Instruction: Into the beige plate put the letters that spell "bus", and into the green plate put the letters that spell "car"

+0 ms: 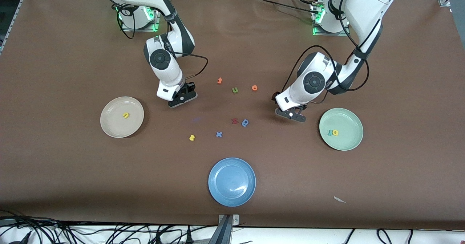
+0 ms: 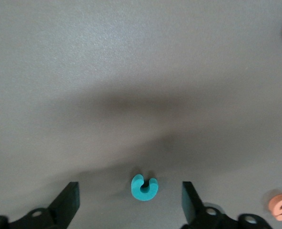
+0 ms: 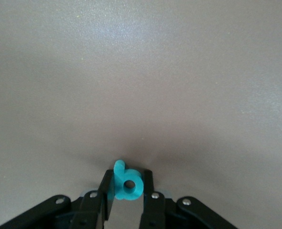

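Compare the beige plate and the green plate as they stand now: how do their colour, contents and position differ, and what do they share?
The beige plate is cream; the green plate is pale mint. The beige plate holds one yellow letter; the green plate holds two, a teal letter beside a yellow one. The beige plate lies toward the right arm's end of the table, the green plate toward the left arm's end. Both are round, shallow, rimmed and look alike in size.
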